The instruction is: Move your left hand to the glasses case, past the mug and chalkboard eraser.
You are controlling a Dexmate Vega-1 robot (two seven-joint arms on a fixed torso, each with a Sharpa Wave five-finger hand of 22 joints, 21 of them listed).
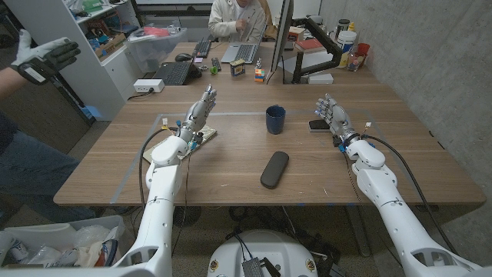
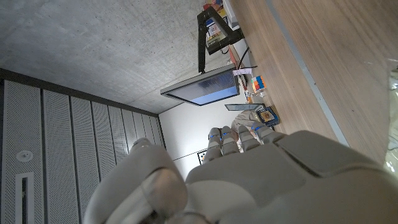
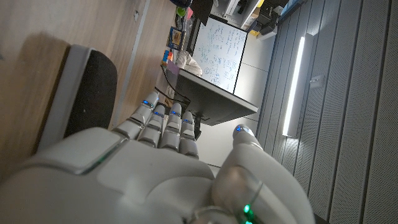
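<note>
A black oval glasses case lies near the table's middle front. Beyond it stands a dark blue mug. The chalkboard eraser, black with a pale edge, lies right of the mug, and its black pad is to the left of my right hand's fingers in the right wrist view. My left hand is raised over the table's left part, fingers stretched out and holding nothing, well left of the mug and the case. My right hand stands beside the eraser, fingers apart and empty. Both hands also show from behind in the wrist views.
A clear packet with yellow parts lies under my left wrist. Across the far edge are a white box, a keyboard, a colour cube and a monitor. One person sits at the back; another's gloved hand is at left.
</note>
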